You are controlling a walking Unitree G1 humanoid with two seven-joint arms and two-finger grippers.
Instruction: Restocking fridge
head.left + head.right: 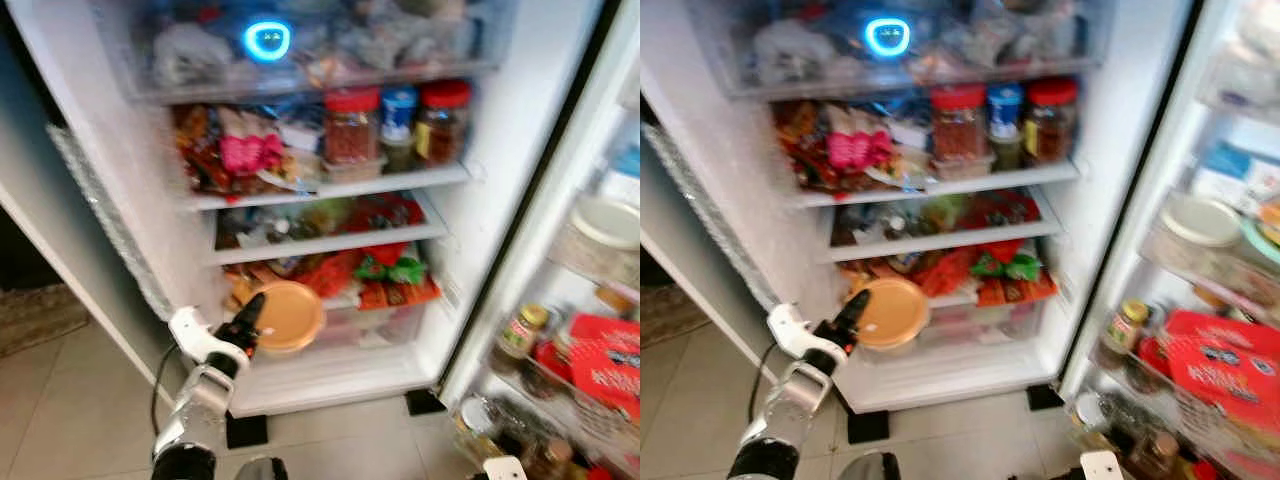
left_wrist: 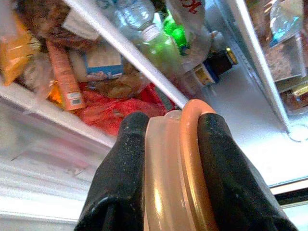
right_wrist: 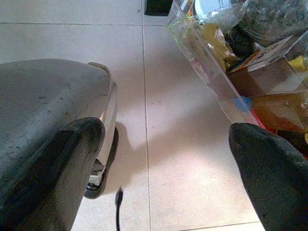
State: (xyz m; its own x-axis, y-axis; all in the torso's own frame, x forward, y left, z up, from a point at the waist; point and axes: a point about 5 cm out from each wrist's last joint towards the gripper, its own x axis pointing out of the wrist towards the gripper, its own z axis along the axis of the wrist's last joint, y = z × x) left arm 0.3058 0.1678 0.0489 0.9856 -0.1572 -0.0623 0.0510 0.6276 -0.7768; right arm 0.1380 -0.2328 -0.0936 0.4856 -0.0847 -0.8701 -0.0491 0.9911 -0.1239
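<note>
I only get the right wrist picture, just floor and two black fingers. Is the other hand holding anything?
Observer: Yes. The left hand is shut on a round orange container, pinching its rim between both fingers.
Operator: Where is it taking it?
Observer: It holds it at the low part of the open fridge, in front of the bottom drawer.
Operator: Is that spot full?
Observer: Pretty full. Red and green bags are piled on the shelf just above the container.
Operator: What's higher up?
Observer: Three jars stand in a row on an upper shelf, two with red lids and one with a blue lid.
</note>
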